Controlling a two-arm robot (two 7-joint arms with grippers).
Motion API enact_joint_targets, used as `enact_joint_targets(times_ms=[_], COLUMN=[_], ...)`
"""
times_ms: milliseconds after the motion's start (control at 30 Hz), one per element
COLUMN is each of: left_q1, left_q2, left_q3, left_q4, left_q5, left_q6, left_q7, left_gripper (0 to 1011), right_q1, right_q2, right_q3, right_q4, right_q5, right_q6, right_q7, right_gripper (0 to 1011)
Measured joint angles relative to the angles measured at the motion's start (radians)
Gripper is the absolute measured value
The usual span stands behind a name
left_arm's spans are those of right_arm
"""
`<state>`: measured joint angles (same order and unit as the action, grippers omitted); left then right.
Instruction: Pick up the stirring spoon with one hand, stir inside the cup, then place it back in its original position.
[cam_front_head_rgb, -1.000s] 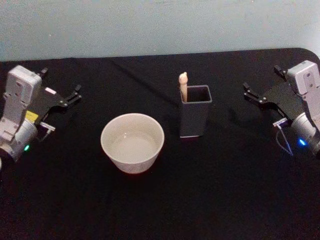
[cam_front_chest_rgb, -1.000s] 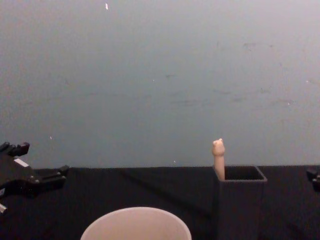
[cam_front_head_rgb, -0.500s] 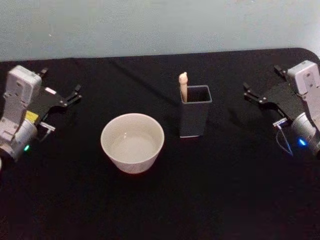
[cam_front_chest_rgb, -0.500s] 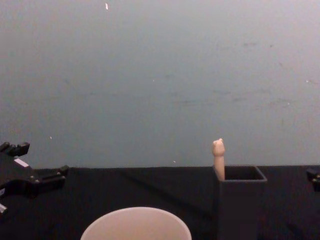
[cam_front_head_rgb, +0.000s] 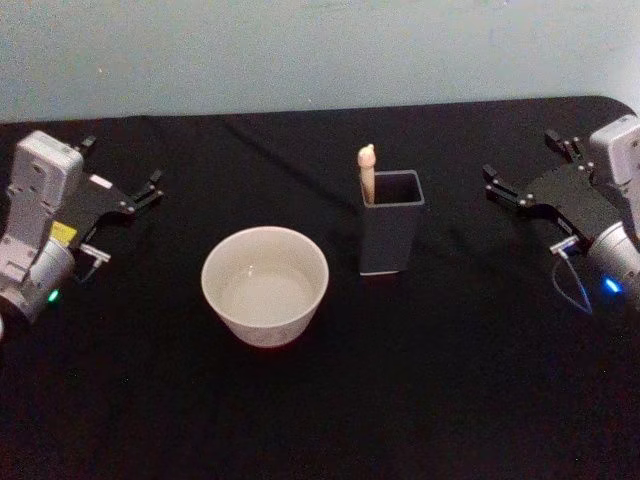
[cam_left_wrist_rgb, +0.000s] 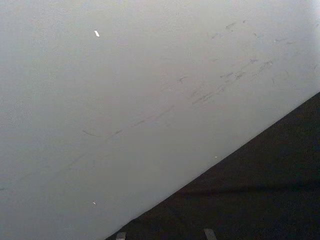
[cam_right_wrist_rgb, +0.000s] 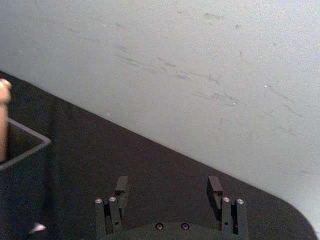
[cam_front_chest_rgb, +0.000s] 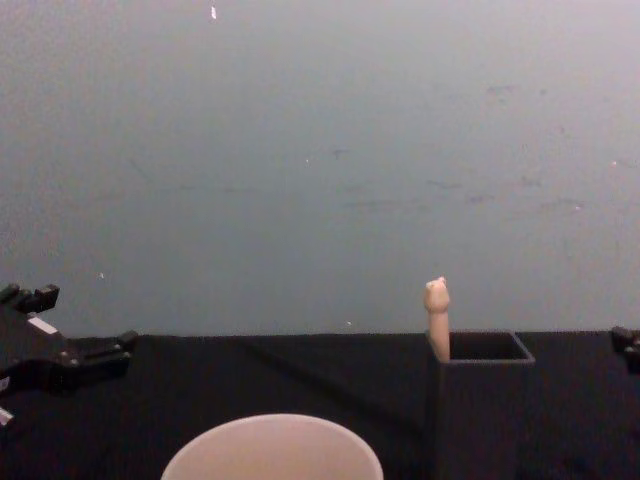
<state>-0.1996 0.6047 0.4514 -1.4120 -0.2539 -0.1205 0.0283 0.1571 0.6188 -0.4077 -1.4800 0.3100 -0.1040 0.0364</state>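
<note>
**A:** Quick, L to R. Any chg vs half a sec ago?

**B:** The left gripper (cam_front_head_rgb: 120, 165) hasn't changed. It's in the same spot at the table's (cam_front_head_rgb: 400, 390) far-left side, approx 10 o'clock from the cup (cam_front_head_rgb: 265, 322). Cup, spoon (cam_front_head_rgb: 367, 170) and holder (cam_front_head_rgb: 388, 240) haven't budged. The right gripper (cam_front_head_rgb: 520, 160) has shifted a little: its wrist body has slid toward the right edge. In the chest view it sits a touch higher (cam_front_chest_rgb: 625, 345).

**A:** Poses?

**B:** Left arm: the grey wrist body lies low at the left edge, w/ the gripper pointing to approx 2 o'clock. Its jaws are spread apart w/ nothing between them. The chest view shows the same, w/ the gripper (cam_front_chest_rgb: 70, 325) well above the table.

**A:** And the middle?

**B:** The cup is upright, front of centre. The holder stands at the cup's 2 o'clock, near it but not touching. The spoon stands in the holder's 10 o'clock corner, w/ its handle against the wall and its knob above the rim. Its neck and bowl are hidden inside.

**A:** Right arm?

**B:** It's at approx 2 o'clock from the holder, well apart, pointing to approx 10 o'clock. Its jaws are wide apart and empty, which is clear in the right wrist view (cam_right_wrist_rgb: 168, 187). That view also shows the holder rim and spoon knob off to one side.
</note>
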Motion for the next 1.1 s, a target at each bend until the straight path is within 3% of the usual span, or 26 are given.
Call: enact_joint_targets(times_ms=[333,500,833,1100], left_q1=[0.000,0.000,0.000,0.000], left_q2=[0.000,0.000,0.000,0.000], left_q3=[0.000,0.000,0.000,0.000], left_q4=[0.000,0.000,0.000,0.000], left_q5=[0.000,0.000,0.000,0.000], left_q6=[0.000,0.000,0.000,0.000], left_q7=[0.000,0.000,0.000,0.000], left_gripper=[1001,1001,1001,1001], right_q1=[-0.079,-0.105,-0.100,-0.047], right_q2=[0.028,0.034,0.017,-0.030], right_q3=[0.072,0.087,0.056,0.008], right_q4=[-0.138,-0.198,-0.236,-0.202], right_q5=[0.163,0.232,0.257,0.214], right_q6=[0.056,0.094,0.145,0.188], right_q7=[0.135,0.213,0.313,0.349], right_gripper=[1002,1002,1002,1002])
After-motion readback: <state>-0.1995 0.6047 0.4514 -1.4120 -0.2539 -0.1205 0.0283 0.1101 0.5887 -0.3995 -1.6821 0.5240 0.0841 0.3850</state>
